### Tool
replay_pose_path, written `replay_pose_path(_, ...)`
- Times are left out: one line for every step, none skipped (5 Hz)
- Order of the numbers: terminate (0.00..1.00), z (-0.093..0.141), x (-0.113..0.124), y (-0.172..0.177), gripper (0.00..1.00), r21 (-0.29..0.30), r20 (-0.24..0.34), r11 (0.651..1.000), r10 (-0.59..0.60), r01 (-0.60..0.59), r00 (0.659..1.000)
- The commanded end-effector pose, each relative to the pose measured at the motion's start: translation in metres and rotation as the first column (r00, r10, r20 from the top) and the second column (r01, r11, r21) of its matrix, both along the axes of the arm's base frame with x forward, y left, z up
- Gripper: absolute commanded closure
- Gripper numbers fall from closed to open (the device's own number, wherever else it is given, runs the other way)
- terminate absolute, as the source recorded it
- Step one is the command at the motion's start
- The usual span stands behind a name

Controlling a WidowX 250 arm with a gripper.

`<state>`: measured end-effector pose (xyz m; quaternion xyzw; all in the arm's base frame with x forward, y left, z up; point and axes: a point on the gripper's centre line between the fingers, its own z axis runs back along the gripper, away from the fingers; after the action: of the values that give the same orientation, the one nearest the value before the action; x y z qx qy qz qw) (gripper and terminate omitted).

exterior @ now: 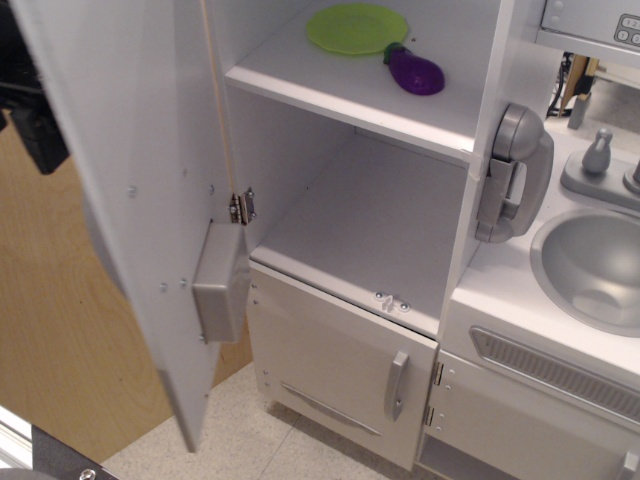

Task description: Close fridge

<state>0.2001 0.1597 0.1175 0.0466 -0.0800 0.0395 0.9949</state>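
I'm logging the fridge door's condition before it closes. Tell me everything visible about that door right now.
The fridge door is a tall, flat white panel, apparently painted board, seen from its inner face. It stands open, swung out left of the cabinet, and hangs on a small metal hinge at its right edge. A grey box is fixed low on the inner face, with small screws dotted around it. A dark shape shows behind its upper left edge; contact cannot be told.
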Motion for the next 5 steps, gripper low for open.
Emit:
replay_pose_path(0.00, -0.002, 0.020, -0.036, 0.00, 0.002, 0.006, 1.000, 0.029, -0.029, 1.000)
replay_pose_path(0.00, -0.007, 0.046, -0.049, 0.00, -0.004, 0.006, 0.997, 0.071, -0.071, 0.997)
replay_pose_path(0.00, -0.012, 0.068, -0.058, 0.00, 0.002, 0.010, 0.996, 0.091, -0.091, 0.996)
replay_pose_path(0.00, -0.014, 0.090, -0.065, 0.00, 0.008, 0.031, 0.995, 0.096, -0.096, 0.995)
replay_pose_path(0.00, -0.014, 0.114, -0.070, 0.00, 0.007, 0.051, 0.995, 0.103, -0.103, 0.993)
